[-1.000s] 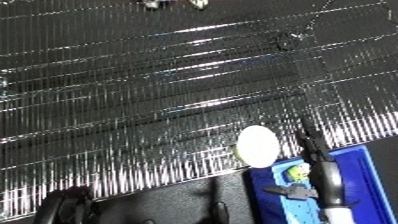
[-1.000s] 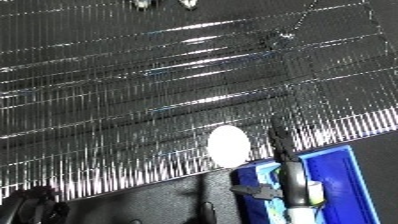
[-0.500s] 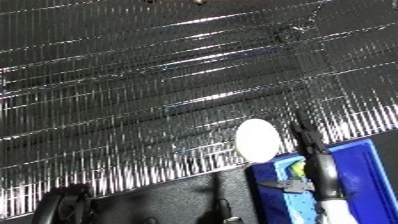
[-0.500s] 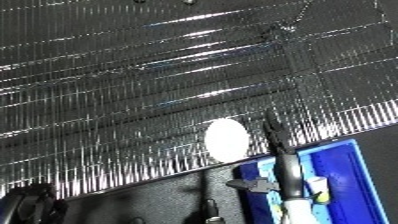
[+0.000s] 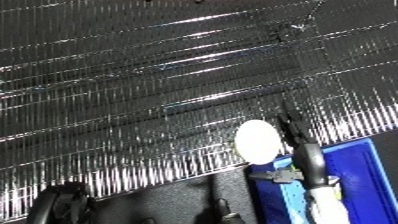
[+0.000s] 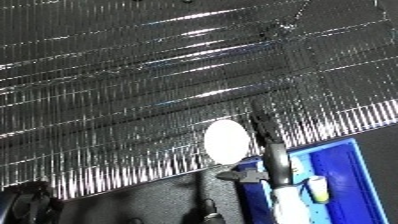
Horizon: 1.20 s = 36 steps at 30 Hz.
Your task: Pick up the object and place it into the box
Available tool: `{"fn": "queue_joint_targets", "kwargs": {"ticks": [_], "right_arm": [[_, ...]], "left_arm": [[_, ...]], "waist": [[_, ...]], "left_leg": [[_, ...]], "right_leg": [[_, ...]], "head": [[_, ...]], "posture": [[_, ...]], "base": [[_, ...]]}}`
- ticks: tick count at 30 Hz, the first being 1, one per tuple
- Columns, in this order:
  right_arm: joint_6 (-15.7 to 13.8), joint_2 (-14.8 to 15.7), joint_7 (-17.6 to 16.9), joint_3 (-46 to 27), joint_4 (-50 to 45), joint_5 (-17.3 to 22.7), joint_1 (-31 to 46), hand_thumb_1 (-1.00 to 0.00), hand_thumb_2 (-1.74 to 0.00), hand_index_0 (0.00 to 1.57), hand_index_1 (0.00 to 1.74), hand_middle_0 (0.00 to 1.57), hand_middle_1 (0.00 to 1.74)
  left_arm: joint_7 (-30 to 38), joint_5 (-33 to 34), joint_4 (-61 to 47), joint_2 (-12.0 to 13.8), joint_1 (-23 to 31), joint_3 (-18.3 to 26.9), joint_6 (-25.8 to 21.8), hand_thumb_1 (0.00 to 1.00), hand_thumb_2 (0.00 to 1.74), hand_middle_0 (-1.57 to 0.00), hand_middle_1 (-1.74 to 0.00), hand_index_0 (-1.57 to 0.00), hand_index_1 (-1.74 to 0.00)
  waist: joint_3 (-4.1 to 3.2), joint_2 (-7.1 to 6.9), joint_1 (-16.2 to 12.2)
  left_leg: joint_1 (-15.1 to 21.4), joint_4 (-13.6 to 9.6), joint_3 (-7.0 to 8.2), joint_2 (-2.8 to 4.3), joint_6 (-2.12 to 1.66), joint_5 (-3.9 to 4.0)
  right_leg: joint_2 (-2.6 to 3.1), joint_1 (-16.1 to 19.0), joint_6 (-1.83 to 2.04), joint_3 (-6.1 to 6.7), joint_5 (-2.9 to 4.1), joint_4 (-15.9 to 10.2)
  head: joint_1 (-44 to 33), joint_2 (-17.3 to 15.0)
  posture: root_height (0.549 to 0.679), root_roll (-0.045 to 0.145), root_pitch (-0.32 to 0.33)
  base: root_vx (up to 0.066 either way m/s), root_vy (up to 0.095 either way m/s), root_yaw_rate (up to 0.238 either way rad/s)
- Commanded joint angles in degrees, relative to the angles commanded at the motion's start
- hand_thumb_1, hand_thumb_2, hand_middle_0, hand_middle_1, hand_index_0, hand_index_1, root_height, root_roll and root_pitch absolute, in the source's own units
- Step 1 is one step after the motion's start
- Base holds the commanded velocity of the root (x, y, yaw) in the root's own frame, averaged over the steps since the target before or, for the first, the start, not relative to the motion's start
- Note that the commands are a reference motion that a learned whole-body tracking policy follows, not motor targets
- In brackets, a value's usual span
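Nearest of all, at the bottom left corner, a dark round shape point(image 5: 55, 202) pokes in; it is part of the left hand. The floor beside it is dark grey.

At the bottom right sits the blue plastic bin point(image 6: 348, 172) with its bright blue walls. A small yellowish thing point(image 6: 314, 188) lies inside it, too small to name.

The robot's right hand point(image 5: 300, 150) comes up from the bottom edge over the left side of the bin. The white and silver forearm point(image 5: 323, 202) is low down, and the black hand reaches away from us. Its fingers point(image 5: 290, 127) are long and straight, pointing up toward the far side, so the hand is loose and not clenched. A black thumb point(image 6: 238, 174) sticks out to the left, just below the object.

The white round flat object point(image 5: 258, 141) (it looks like a little oval disc) is right beside the hand's fingers, on their left. It sits at the bin's far left corner, over the edge of the shiny surface. I cannot tell if the fingers touch it.

Farther away, the shiny silver ribbed sheet point(image 5: 160, 75) fills the rest of the view, with bright streaks of light across it.

The left hand is only partly showing.
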Motion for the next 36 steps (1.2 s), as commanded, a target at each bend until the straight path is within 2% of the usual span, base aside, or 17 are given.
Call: {"fn": "queue_joint_targets", "kwargs": {"ticks": [6, 20, 27, 36], "right_arm": [[1.0, 0.4, 0.8, 0.2, 1.6, 0.9, -1.9, 0.00, 0.00, 0.00, 0.00, 0.00, 0.00], [1.6, 0.6, 1.7, 1.0, 6.4, 2.3, -4.8, -0.70, -1.22, 1.10, 1.22, 1.10, 1.22], [1.2, 0.2, 0.6, 1.0, 6.8, 2.0, -5.3, -0.70, -1.22, 1.10, 1.22, 1.10, 1.22], [0.3, -1.0, -2.4, -0.7, 2.6, 0.5, -5.4, -0.70, -1.22, 1.10, 1.22, 1.10, 1.22]], "left_arm": [[0.4, 0.0, 0.2, -0.1, -0.8, -0.4, 0.5, 1.00, 1.74, -1.57, -1.74, -1.57, -1.74], [0.6, -0.8, 0.9, 0.2, -1.8, -1.0, 0.3, 1.00, 1.74, -1.57, -1.74, -1.57, -1.74], [0.7, -1.5, 1.0, 0.7, -2.1, -1.3, 0.2, 1.00, 1.74, -1.57, -1.74, -1.57, -1.74], [-0.3, -1.8, 0.3, 1.6, -1.7, -0.7, 0.5, 1.00, 1.74, -1.57, -1.74, -1.57, -1.74]], "waist": [[0.00, 0.20, 0.4], [0.00, 0.66, 0.9], [0.00, 0.53, 0.9], [0.00, -0.04, 0.4]], "left_leg": [[-0.6, 0.7, -0.12, -0.22, 0.11, -0.31], [-1.1, 0.5, -0.19, -0.57, 0.41, -0.34], [0.1, -1.0, -0.22, -0.66, 0.53, 0.05], [4.5, -5.9, 0.02, -0.36, 0.27, 1.46]], "right_leg": [[-0.15, -0.9, -0.10, -0.16, -0.08, 0.8], [-0.28, -2.0, -0.24, -0.31, 0.07, 1.4], [-0.15, -1.0, -0.09, -0.44, 0.58, 0.1], [0.25, 3.0, 0.64, -0.68, 2.11, -4.9]], "head": [[0.6, -0.3], [1.9, -0.3], [2.9, -0.4], [5.0, 0.2]], "posture": [[0.628, 0.057, 0.019], [0.626, 0.055, 0.026], [0.629, 0.052, 0.022], [0.639, 0.045, 0.007]], "base": [[0.000, -0.001, 0.045], [-0.015, 0.010, 0.028], [-0.016, 0.004, -0.004], [-0.011, -0.012, -0.056]]}}
